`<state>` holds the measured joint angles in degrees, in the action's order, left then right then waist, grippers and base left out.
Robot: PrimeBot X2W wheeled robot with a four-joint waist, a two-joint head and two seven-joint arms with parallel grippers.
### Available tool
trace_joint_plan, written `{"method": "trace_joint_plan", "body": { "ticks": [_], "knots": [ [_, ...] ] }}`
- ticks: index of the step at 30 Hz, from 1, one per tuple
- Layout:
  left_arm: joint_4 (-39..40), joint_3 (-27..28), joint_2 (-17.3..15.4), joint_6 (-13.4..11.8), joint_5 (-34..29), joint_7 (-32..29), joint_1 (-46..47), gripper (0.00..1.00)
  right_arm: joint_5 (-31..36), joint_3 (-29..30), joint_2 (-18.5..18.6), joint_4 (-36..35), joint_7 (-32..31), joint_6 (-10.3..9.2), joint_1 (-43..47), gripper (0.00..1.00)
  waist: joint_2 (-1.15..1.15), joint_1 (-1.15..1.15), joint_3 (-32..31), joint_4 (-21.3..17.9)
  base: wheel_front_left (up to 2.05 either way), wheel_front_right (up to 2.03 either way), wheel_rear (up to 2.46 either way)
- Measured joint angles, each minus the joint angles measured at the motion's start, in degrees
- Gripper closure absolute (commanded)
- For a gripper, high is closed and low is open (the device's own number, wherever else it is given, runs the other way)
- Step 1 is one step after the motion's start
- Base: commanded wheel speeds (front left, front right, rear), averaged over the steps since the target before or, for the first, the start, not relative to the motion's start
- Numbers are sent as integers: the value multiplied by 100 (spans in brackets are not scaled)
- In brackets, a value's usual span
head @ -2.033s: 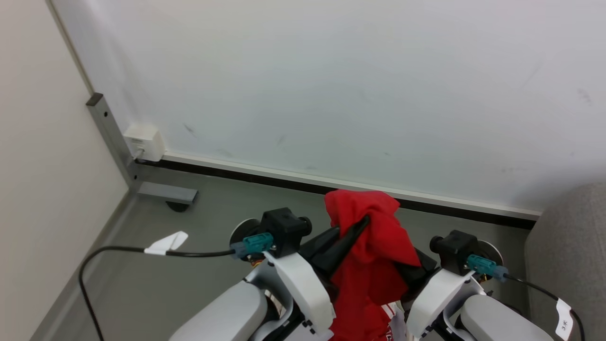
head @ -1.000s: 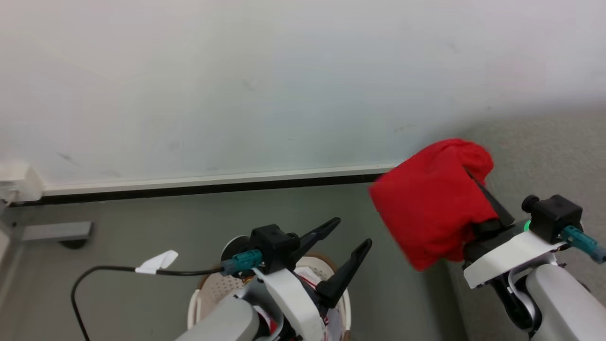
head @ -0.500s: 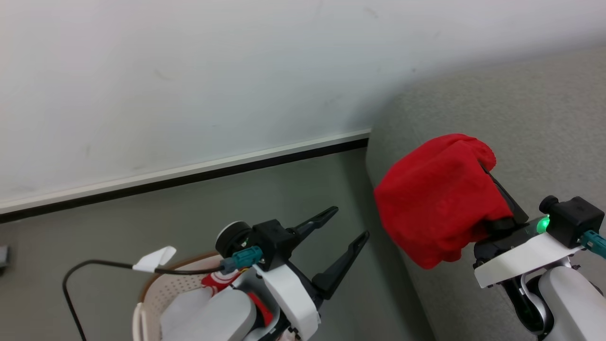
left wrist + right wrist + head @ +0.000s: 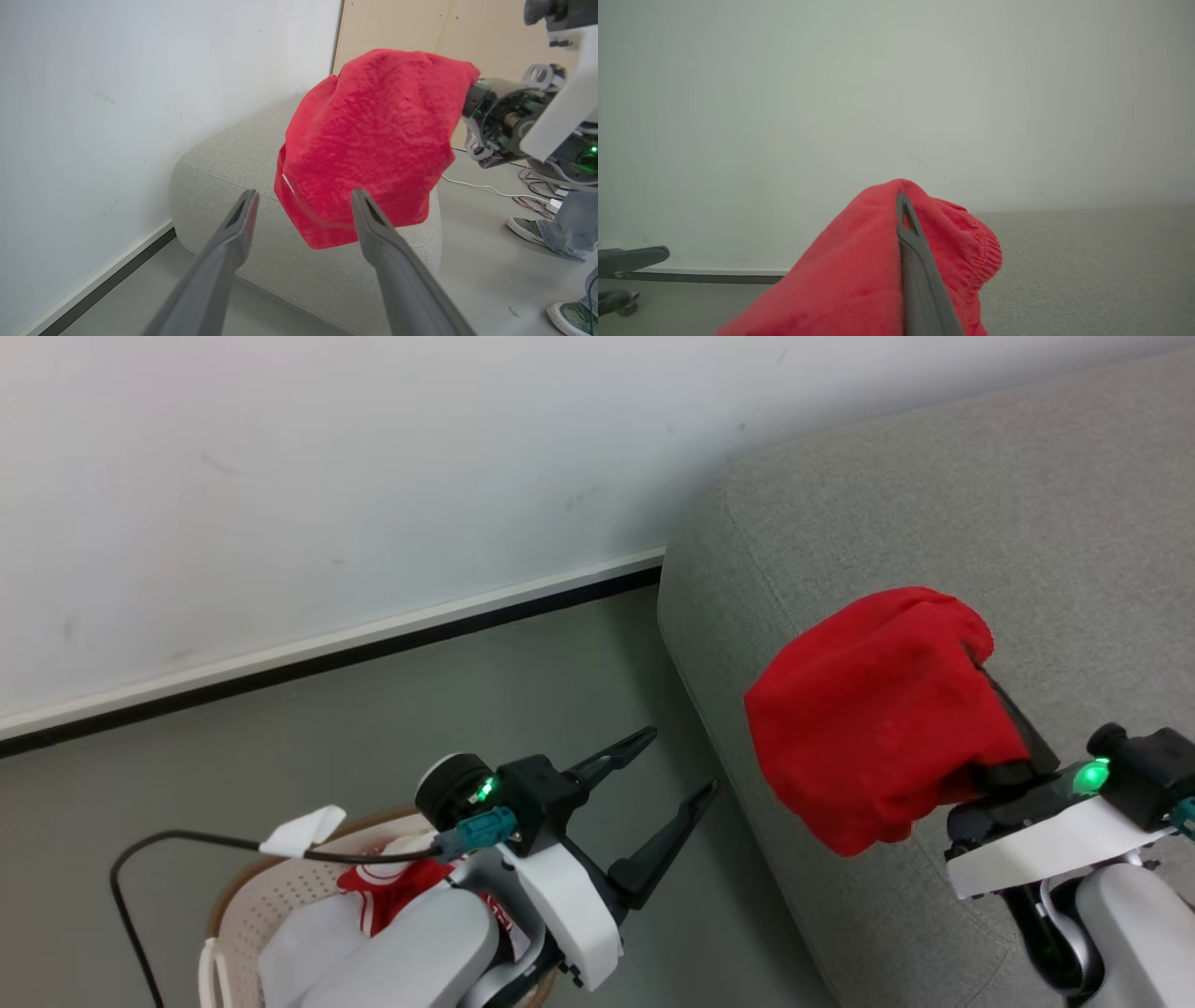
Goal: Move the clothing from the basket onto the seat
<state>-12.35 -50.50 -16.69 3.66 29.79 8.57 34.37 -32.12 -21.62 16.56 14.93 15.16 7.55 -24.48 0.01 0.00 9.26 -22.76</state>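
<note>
Your right end effector (image 4: 969, 653) is now holding the red garment (image 4: 868, 719) over the grey seat (image 4: 934, 476), pinching it, while your left end effector (image 4: 680, 761) is hanging spread near the basket (image 4: 271, 896).

My gripper (image 4: 902, 205) is clamped on the red garment (image 4: 850, 280), which drapes over it and leaves one dark finger (image 4: 920, 289) bare. The grey seat (image 4: 1087, 266) lies low at the right, with the pale wall (image 4: 878, 93) behind. My left gripper (image 4: 649, 275) pokes in at the far left, its jaws apart.
</note>
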Motion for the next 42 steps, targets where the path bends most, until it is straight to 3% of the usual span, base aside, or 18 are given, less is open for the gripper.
{"method": "trace_joint_plan", "body": {
  "ticks": [9,19,28,35,42],
  "knots": [
    [218,-41,-69,34,-69,-158,307,0,102,733,113,-77,0,0,-378,100,0,0,472,87,0,0,0],
    [653,-58,-408,83,-422,-414,916,0,196,2278,390,-219,1,0,-1005,100,0,1,1495,338,0,0,0],
    [945,-224,-442,205,-713,-599,1588,0,235,3286,779,565,1,0,-1837,100,0,1,2562,617,0,0,0],
    [921,-249,-398,236,-721,-522,1805,0,276,3598,1195,1292,0,0,-2356,100,0,1,3079,1018,0,0,0],
    [744,-272,-363,235,-709,-353,1806,0,294,3225,1501,2381,-311,0,-2682,100,0,1,3295,1370,0,0,0]
  ]
}}
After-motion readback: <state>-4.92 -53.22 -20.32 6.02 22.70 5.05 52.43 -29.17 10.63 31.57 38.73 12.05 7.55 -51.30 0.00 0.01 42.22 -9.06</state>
